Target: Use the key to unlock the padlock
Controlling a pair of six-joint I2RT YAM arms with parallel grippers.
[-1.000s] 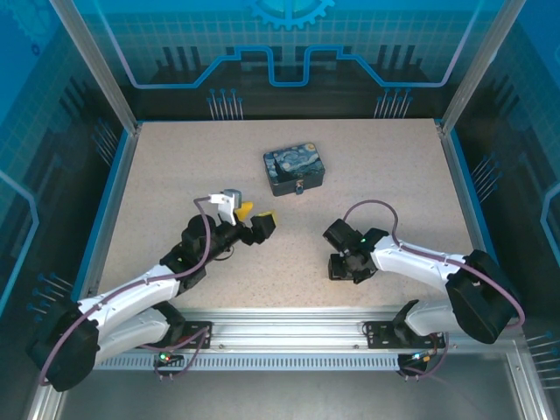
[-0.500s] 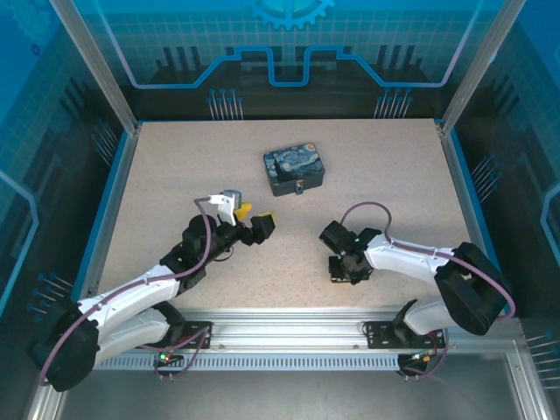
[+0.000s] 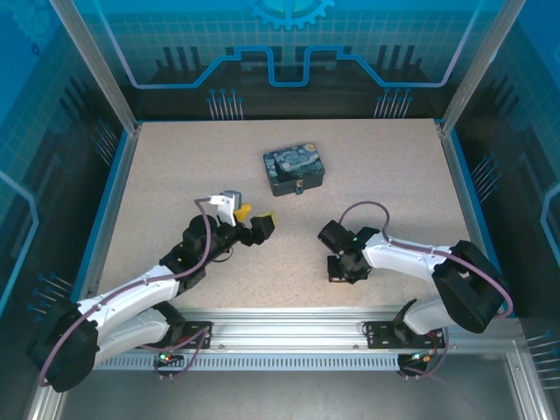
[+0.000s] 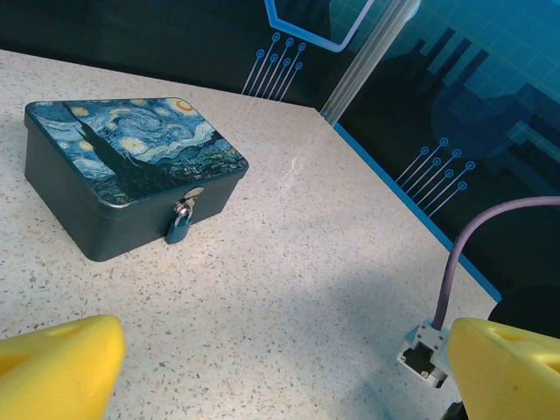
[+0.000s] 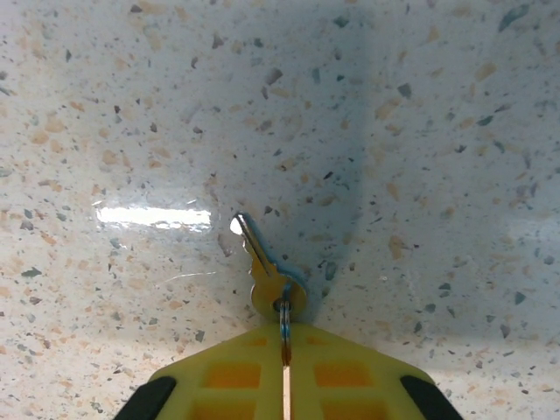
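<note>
Since a second ago my right gripper [image 3: 339, 273] has slid a little toward the left of the top frame, low and right of centre, and its fingers have closed; my left arm has not moved. The key [image 5: 267, 271] is small and silvery with a round bow, and it slants up and left from my fingertips over the speckled table [image 5: 420, 131] (its tip is beside a bright glare streak). My right gripper [image 5: 284, 354] is pinched together on the little ring at the key's bow. The padlock [image 4: 181, 223] has a bluish body and hangs on the front of the starry tin [image 4: 131, 166], upper centre of the top view. My left gripper [image 4: 280, 376] is spread wide, holding nothing.
</note>
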